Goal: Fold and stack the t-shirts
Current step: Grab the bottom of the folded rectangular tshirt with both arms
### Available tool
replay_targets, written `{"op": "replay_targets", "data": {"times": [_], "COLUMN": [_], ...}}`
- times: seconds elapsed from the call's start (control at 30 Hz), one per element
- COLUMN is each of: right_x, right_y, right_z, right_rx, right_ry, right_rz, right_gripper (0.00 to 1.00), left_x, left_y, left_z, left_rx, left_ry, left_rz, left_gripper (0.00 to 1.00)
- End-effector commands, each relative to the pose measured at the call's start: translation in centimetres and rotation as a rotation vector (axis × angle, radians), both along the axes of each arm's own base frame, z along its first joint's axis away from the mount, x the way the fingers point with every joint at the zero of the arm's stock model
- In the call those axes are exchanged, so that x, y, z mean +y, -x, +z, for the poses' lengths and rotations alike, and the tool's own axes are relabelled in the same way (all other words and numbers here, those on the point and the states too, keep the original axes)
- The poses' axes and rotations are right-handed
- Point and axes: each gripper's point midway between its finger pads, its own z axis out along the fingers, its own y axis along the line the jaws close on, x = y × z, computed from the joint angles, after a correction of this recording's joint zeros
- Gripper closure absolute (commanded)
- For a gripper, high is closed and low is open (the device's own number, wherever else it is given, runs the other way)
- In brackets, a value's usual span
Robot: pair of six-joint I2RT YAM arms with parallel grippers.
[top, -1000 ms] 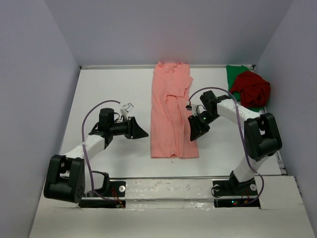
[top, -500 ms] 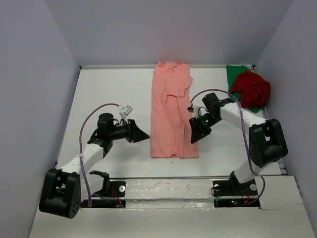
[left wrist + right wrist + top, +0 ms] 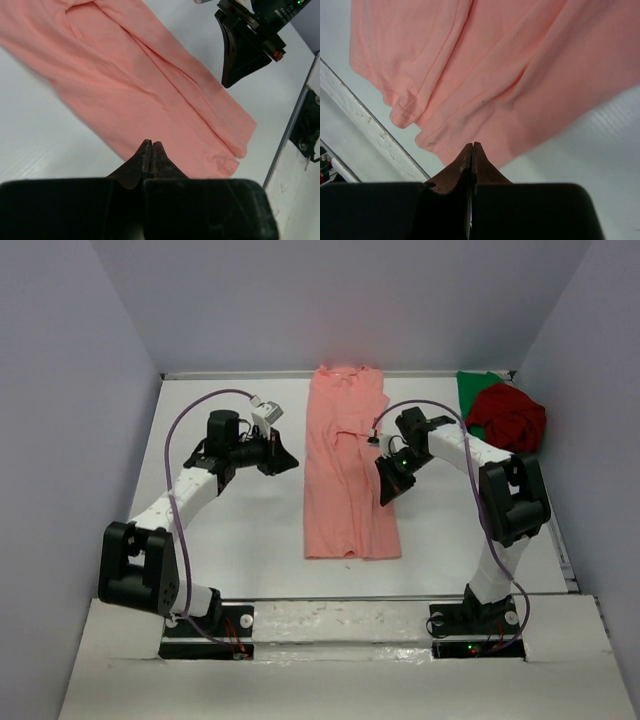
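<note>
Salmon-pink t-shirt [image 3: 345, 480] was found unmoved, laid as long strip at centre of counter [image 3: 230, 530]. Left pincer [image 3: 289, 461] & right pincer [image 3: 386, 490], both closed tight & empty, were shifted farther up its flanks. Cross-fold judged not yet begun.

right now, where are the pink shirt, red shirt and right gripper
pink shirt [image 3: 342, 490]: top view, mid body
red shirt [image 3: 508, 418]: top view, crumpled heap's centre
right gripper [image 3: 472, 147]: right wrist view, shut fingertips

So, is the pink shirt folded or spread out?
Partly folded: the pink shirt lies as a long narrow strip, sides turned inward in overlapping layers.
</note>
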Motion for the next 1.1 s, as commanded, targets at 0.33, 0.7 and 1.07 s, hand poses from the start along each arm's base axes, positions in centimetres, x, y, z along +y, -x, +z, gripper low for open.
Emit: {"op": "replay_targets", "data": {"times": [0.33,0.7,1.07], "right_x": [1.0,1.1,2.1], "right_y": [-8.6,-10.7,-13.8], "right_z": [2.3,-1.0,-2.9], "right_rx": [-0.205,-0.197,-0.186], "right_ry": [0.047,0.088,0.093], "right_rz": [0.005,0.019,0.017], "right_gripper": [1.00,1.00,1.00], "left_x": [-4.1,-6.1,-7.9], "left_y": [-5.5,-9.5,-10.0], "left_z": [-5.6,-7.3,-10.2], "left_rx": [0.014,-0.036,0.005], "left_ry": [-0.296,-0.312,-0.346], "left_rz": [-0.139,-0.087,-0.092], "left_gripper": [1.00,1.00,1.00]}}
